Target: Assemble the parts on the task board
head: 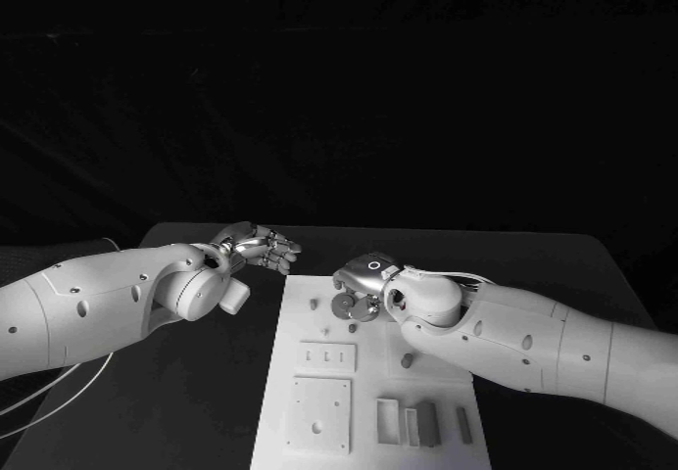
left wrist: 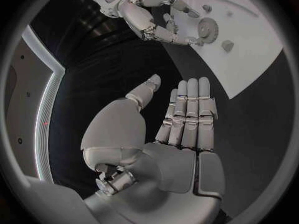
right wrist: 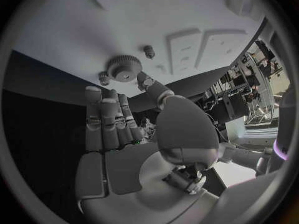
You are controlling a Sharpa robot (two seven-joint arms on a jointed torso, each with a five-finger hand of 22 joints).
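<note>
The left hand [head: 259, 247] hovers over the black table [head: 169, 392] just off the far left corner of the task board [head: 370, 392]. In the left wrist view its fingers [left wrist: 190, 109] lie straight and side by side, thumb apart, palm bare: it is open and holds nothing.

The task board is a white plate in the middle of the table. A toothed gear [head: 344, 306] lies flat on its far end, with a small peg [head: 314, 303] just left of the gear. Nearer the robot from the gear lie two raised square plates [head: 328, 355] and, right of them, slim blocks [head: 424, 423] and open boxes lying flat.

The right hand [head: 370, 284] is over the board's far end, at the gear. The right wrist view shows the gear [right wrist: 124, 67] just beyond the extended fingers [right wrist: 106, 114], the thumb tip beside its rim; actual contact cannot be told. That view also shows a second small stud [right wrist: 149, 51] past the gear.
</note>
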